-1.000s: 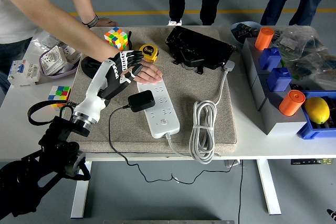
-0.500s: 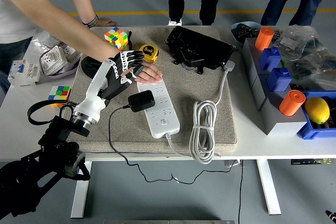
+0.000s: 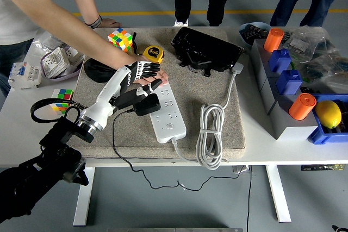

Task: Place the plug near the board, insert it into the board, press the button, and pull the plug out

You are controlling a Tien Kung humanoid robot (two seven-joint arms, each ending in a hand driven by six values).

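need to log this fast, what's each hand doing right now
Left hand: fingers spread, holding nothing, over the black plug and the person's hand on the power strip.
Right hand: not in view.

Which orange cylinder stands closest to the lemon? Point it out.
The near orange cylinder, right beside the lemon in the blue bin. The other orange cylinder stands farther back by the blue blocks.

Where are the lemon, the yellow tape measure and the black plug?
lemon [image 3: 328,113], head view, middle of its yellow skin, in the blue bin.
yellow tape measure [image 3: 154,54], head view, its round face.
black plug [image 3: 148,104], head view, top of its body, beside the white board.
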